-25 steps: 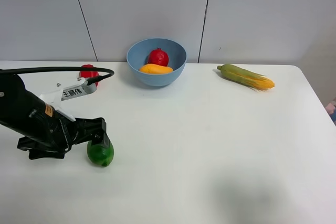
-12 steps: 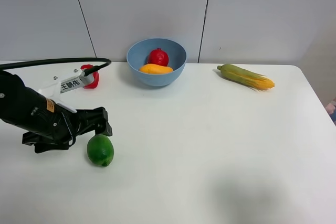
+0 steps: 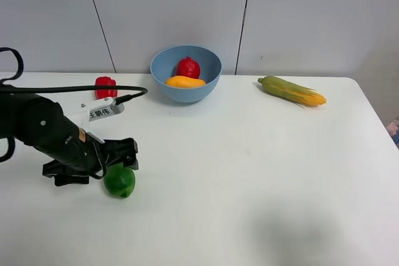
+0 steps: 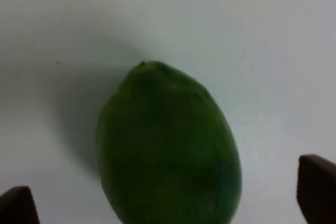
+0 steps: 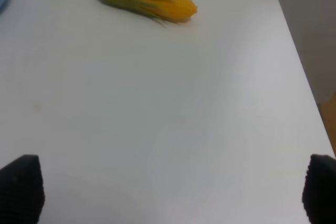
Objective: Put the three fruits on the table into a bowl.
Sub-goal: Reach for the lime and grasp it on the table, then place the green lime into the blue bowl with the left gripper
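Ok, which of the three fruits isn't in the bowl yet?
The green lime: it lies on the bare white table, while the red pomegranate and the orange mango sit inside the blue bowl.

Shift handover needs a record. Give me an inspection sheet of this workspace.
Surface: white table, lime lying on it.
Job's things: pomegranate and mango in the blue bowl; lime outside it.
Clutter: red pepper, corn cob.
Hands: left hand open, straddling the lime; right hand open, empty.
Cables: black cable arching over the left arm.
Surroundings: grey panelled wall.
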Available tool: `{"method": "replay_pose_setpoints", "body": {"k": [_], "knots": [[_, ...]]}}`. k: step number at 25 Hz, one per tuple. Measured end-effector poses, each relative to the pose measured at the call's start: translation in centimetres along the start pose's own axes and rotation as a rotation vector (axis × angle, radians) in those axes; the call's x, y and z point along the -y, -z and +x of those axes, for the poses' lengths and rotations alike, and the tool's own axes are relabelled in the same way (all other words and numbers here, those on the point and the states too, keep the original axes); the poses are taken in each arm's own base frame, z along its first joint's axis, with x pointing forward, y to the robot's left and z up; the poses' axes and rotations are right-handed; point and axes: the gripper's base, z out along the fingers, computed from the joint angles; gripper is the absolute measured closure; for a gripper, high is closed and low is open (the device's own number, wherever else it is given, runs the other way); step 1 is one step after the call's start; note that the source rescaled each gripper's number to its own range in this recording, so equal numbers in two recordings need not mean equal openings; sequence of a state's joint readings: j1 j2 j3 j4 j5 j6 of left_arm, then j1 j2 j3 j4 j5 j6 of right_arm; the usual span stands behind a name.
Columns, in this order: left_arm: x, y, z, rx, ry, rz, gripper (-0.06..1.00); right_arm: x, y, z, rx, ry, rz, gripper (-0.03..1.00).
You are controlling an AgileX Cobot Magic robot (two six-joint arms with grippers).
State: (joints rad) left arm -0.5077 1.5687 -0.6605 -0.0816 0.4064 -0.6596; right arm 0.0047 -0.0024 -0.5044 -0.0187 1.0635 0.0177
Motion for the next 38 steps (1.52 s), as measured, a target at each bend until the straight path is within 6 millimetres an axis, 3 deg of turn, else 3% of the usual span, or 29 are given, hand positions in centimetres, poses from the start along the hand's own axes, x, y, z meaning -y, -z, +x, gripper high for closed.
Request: {"method": "replay_pose_setpoints", "body": {"k": [18,22,24,26,28,29,35,38], "knots": [[-0.4,-3.3,0.3,-0.059,0.003,-0.058,-0.06,0.0,0.0,0.0,0.000,0.000,0.000,-0.03],[0.5,-3.5,-0.7,-0.040,-0.001,-0.042,-0.06,0.0,0.0,0.0,0.000,0.000,0.000,-0.03],[0.9,-3.7,-1.2,-0.035,-0.011,-0.037,0.04,0.0,0.0,0.0,0.000,0.000,0.000,-0.03],[1.2,-3.9,-1.5,-0.047,-0.015,-0.044,0.34,0.0,0.0,0.0,0.000,0.000,0.000,-0.03],[1.2,-4.0,-1.4,-0.075,-0.015,-0.058,0.78,0.0,0.0,0.0,0.000,0.000,0.000,-0.03],[1.2,-4.0,-1.3,-0.087,-0.014,-0.063,0.94,0.0,0.0,0.0,0.000,0.000,0.000,-0.03],[1.2,-3.8,-1.1,-0.149,-0.029,-0.090,0.94,0.0,0.0,0.0,0.000,0.000,0.000,-0.03],[2.4,-2.6,-1.9,-0.168,-0.089,-0.090,0.94,0.0,0.0,0.0,0.000,0.000,0.000,-0.03]]}}
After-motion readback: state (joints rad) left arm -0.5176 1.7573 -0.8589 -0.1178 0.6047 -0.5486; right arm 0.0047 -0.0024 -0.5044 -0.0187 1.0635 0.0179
